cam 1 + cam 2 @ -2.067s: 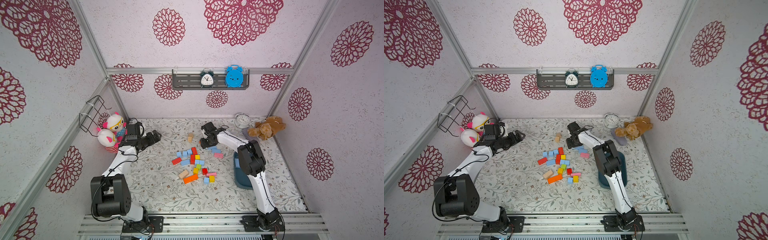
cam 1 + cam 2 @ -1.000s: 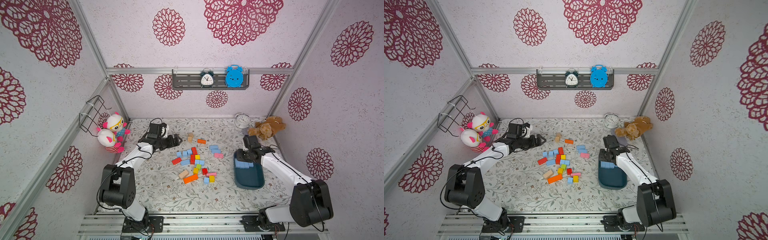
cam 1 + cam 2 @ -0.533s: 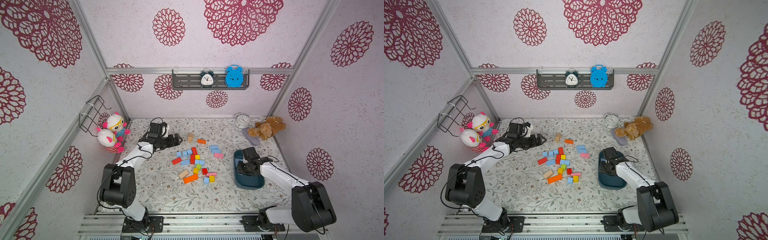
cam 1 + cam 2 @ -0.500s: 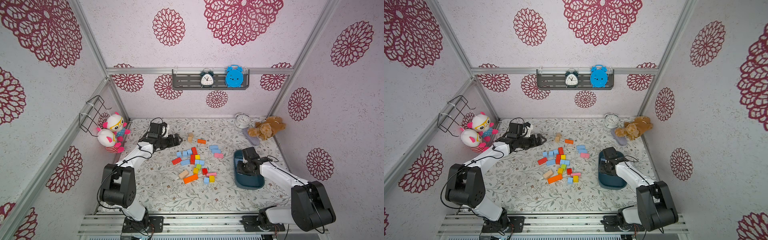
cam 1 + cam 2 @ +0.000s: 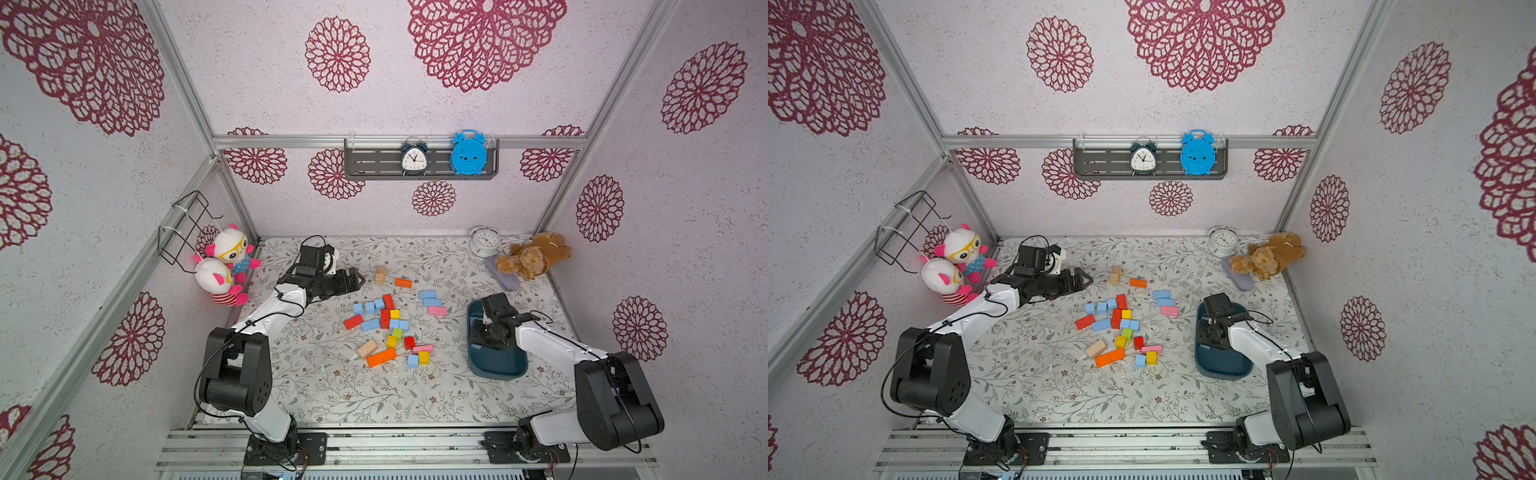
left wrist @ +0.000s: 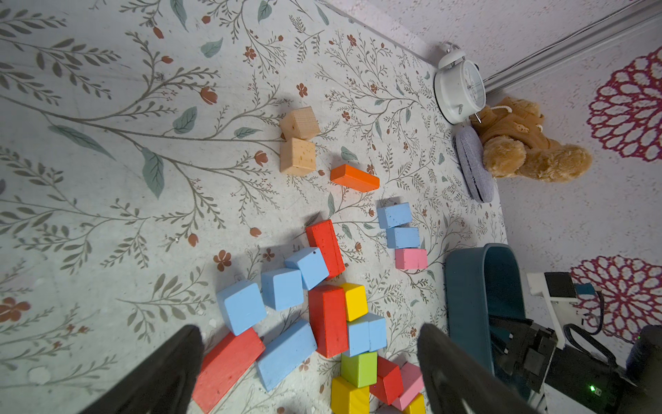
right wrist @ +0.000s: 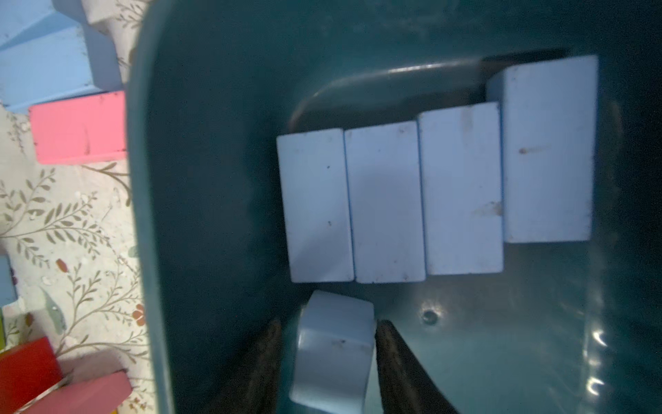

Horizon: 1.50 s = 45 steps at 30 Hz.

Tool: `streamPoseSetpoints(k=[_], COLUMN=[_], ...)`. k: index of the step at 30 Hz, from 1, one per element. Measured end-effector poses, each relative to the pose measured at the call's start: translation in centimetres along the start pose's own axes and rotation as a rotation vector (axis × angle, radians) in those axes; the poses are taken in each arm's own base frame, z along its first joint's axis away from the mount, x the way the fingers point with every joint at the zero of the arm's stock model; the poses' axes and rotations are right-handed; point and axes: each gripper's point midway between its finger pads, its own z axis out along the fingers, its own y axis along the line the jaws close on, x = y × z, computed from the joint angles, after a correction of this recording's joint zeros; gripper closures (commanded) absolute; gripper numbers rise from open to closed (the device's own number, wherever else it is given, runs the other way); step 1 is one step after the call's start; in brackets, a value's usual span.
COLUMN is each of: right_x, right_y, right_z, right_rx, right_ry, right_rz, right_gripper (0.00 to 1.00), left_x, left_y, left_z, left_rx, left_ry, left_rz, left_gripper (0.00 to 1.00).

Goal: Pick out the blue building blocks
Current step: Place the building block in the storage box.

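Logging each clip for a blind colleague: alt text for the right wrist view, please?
A light blue block sits between the fingers of the right gripper inside the dark teal tub, beside four blue bricks lying side by side. A pink block lies outside.

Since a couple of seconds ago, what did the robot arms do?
The right gripper swung from the block pile to the teal tub and dipped inside with a blue block between its jaws; whether it has let go, I cannot tell. The left gripper moved from the dolls toward the pile, open. The remaining pile stayed put.
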Motion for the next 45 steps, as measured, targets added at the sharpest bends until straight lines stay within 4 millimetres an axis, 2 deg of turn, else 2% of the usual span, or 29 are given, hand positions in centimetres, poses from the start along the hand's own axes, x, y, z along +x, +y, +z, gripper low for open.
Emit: streamPoseSetpoints(k=[7,9,12,18,26,36,45], right_x=[-1.7,-2.0,-1.6,-0.3,0.1,-0.8,-0.9], right_y=[0.4,0.2,-0.4,-1.4,-2.1,-1.1,-0.5], right_z=[-3.7,-4.2,-3.7,-2.0,-0.9,-0.4,-0.4], right_rx=[-0.083,-0.117,-0.161,-0.212,-0.266,-0.353,-0.388], right_ry=[-0.104,-0.121,-0.111,-0.066,-0.061,-0.060,-0.052], right_rz=[0.075,0.123,0.205,0.321,0.405,0.413,0.408], right_gripper=[0.51,0.50,0.46,0.46,0.57,0.65,0.63], left_x=[0.0,0.0,0.0,0.0,0.1,0.0,0.1], left_y=[0.0,0.0,0.0,-0.1,-0.1,0.0,-0.1], left_z=[0.0,0.0,0.0,0.0,0.1,0.1,0.1], left_rx=[0.000,0.000,0.001,0.006,0.005,0.004,0.009], left_ry=[0.000,0.000,0.000,0.001,0.003,0.002,0.004], left_rz=[0.000,-0.001,-0.001,-0.016,-0.025,-0.024,-0.002], left_gripper=[0.03,0.03,0.03,0.02,0.03,0.02,0.01])
